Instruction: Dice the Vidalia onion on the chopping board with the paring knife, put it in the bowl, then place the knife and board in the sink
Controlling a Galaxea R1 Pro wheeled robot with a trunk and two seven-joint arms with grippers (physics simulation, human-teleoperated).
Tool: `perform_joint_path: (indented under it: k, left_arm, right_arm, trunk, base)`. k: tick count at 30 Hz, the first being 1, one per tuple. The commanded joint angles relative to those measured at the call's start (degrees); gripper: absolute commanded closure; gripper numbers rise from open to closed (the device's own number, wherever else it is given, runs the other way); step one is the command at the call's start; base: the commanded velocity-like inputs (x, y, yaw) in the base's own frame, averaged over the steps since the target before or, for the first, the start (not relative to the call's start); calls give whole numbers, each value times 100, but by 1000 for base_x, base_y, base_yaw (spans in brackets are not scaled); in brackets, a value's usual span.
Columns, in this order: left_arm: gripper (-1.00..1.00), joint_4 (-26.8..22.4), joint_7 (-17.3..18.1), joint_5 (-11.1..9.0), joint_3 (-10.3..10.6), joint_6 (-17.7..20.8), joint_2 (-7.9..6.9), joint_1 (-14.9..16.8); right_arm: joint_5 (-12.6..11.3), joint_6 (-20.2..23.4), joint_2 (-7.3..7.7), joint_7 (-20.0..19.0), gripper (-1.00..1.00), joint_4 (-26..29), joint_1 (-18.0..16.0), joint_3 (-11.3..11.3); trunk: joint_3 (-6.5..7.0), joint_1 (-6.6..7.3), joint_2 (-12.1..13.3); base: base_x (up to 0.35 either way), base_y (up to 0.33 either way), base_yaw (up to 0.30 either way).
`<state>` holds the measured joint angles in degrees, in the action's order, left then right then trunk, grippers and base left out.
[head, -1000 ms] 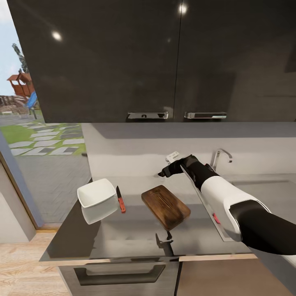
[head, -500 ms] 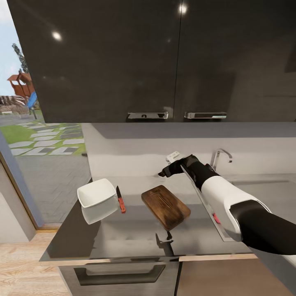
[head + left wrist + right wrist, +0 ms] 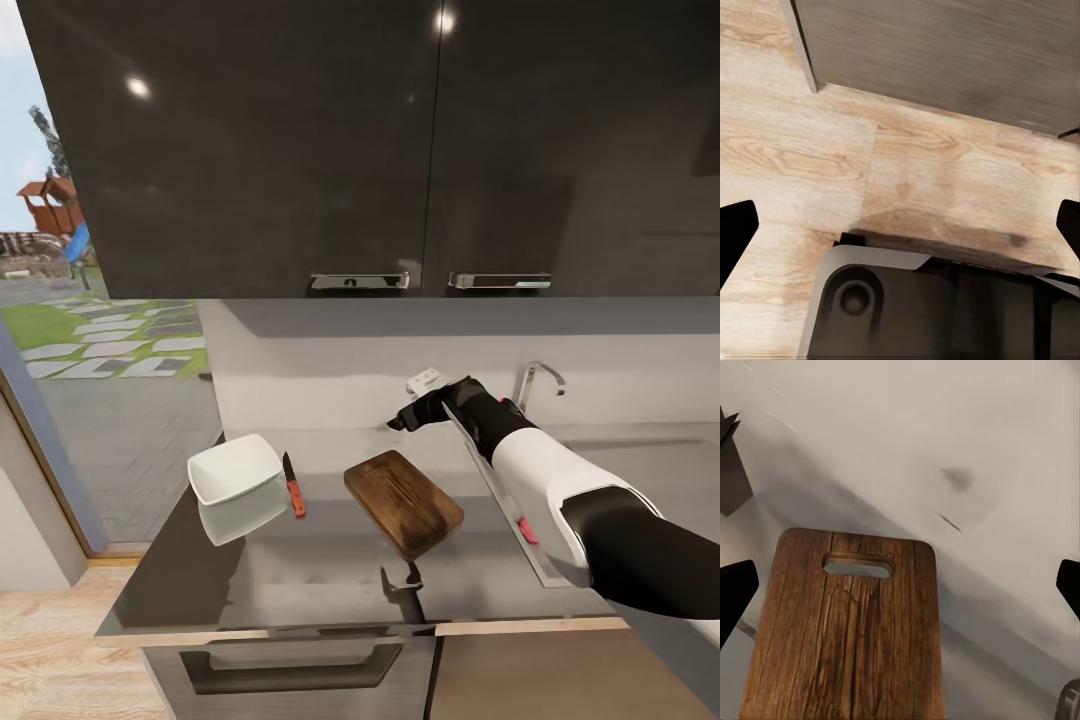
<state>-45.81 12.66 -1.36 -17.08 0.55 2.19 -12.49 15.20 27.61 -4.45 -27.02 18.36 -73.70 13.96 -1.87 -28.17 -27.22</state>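
1. The bowl [image 3: 236, 468] is glossy white and squarish with flared sides; it sits at the left end of the countertop [image 3: 330, 575], its shape mirrored in the grey top.
2. The knife [image 3: 293, 485], with red handle and short dark blade, lies flat just right of the bowl, blade pointing toward the wall.
3. The board [image 3: 403, 502] is dark brown wood grain with rounded corners and lies flat and skewed mid-counter, apart from the knife. In the right wrist view the board [image 3: 851, 630] shows an oval handle slot at its far end.
4. The right gripper [image 3: 400, 420] hangs above the counter just behind the board, empty, fingers spread wide.
5. The sink [image 3: 620, 470] sits at the right, its chrome tap [image 3: 533, 382] behind the forearm.
6. The left gripper [image 3: 900, 225] hangs over a wooden floor [image 3: 787, 157], fingers wide apart, holding nothing.
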Motion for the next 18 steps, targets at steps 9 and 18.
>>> perform_joint_path:
  k: [9, 18]
  left_arm:
    - [-100, 78, 44, -13, -15, 7, 4, 1]
    - [-100, 138, 44, -15, -6, 7, 7, 1]
  right_arm:
    - [69, 17, 5, -32, -100, -91, -4, 1]
    - [71, 17, 5, -32, -100, -205, -2, -4]
  trunk:
    - [-69, -3, -11]
    - [-150, -3, -11]
  base:
    - [0, 0, 0]
    - [0, 0, 0]
